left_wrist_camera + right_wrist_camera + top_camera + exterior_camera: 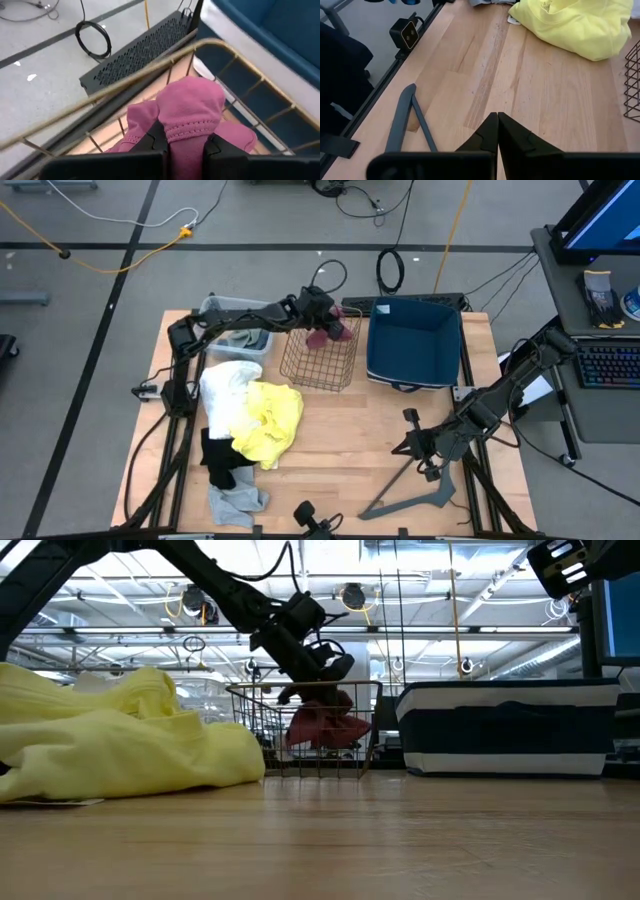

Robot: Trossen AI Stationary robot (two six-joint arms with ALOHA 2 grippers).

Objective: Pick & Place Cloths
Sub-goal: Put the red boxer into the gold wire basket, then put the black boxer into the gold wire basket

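Observation:
My left gripper (pixel 331 321) hangs over the far right corner of a wire basket (pixel 318 358) and is shut on a maroon cloth (pixel 338 333). In the low view the cloth (pixel 325 726) droops below the gripper (pixel 322 672), inside the basket's walls (pixel 250 730). More cloths lie piled on the table's left half: white (pixel 225 385), yellow (pixel 272 420), black (pixel 215 455) and light grey (pixel 235 500). My right gripper (pixel 405 446) is shut and empty, well above the table near its right near part (pixel 497 119). My left gripper pinches a bunched fold of the maroon cloth (pixel 190 127) between its two fingers (pixel 156 140). It comes slanting down from the table's left. The cloth bulges past the fingertips and hangs slack below them inside the basket rim (pixel 150 67); its lower end seems clear of the basket floor.
A blue bin (pixel 415 340) stands right of the basket, and a clear grey tub (pixel 235 315) stands at the far left. A grey V-shaped metal bar (pixel 415 495) lies near my right gripper, also seen in the right wrist view (pixel 405 120). Bare wood lies between the yellow cloth (pixel 575 25) and the bar.

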